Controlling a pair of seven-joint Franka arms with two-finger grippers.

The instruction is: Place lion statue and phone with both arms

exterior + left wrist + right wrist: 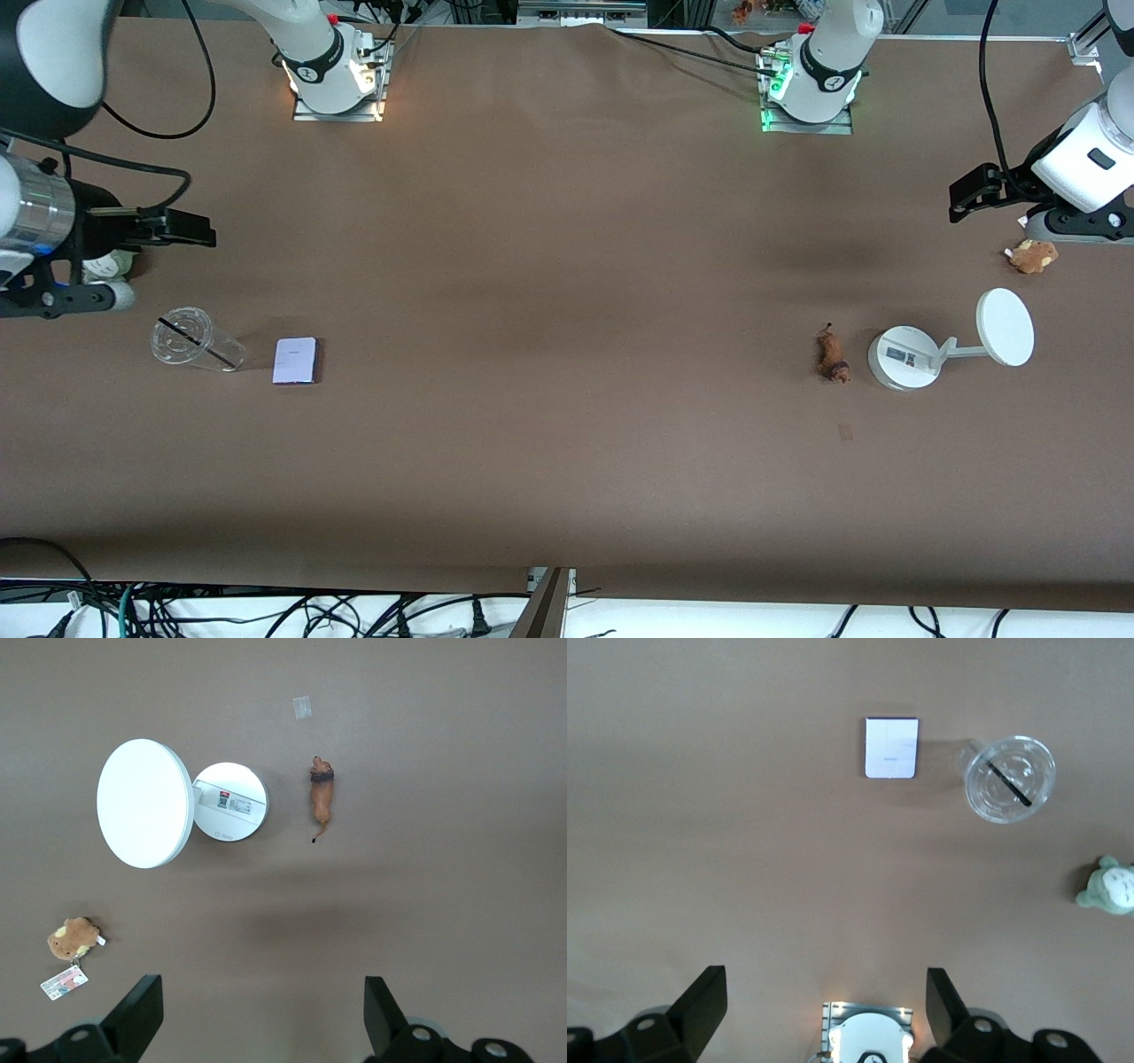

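The lion statue [833, 355], small and orange-brown with a dark end, lies on the table toward the left arm's end, beside a white stand; it also shows in the left wrist view [321, 797]. The phone [295, 361], a pale lavender slab, lies flat toward the right arm's end beside a clear cup, and shows in the right wrist view [891, 748]. My left gripper [973, 197] [264, 1010] is open and empty, high over the table's left-arm end. My right gripper [182, 229] [826, 1010] is open and empty, high over the right-arm end.
A white round-based stand [904, 357] with a disc [1005, 326] lies beside the lion. A tan plush toy [1033, 256] with a tag lies near the left gripper. A clear cup [190, 338] with a straw stands upright. A pale green plush [1109, 888] sits below the right gripper.
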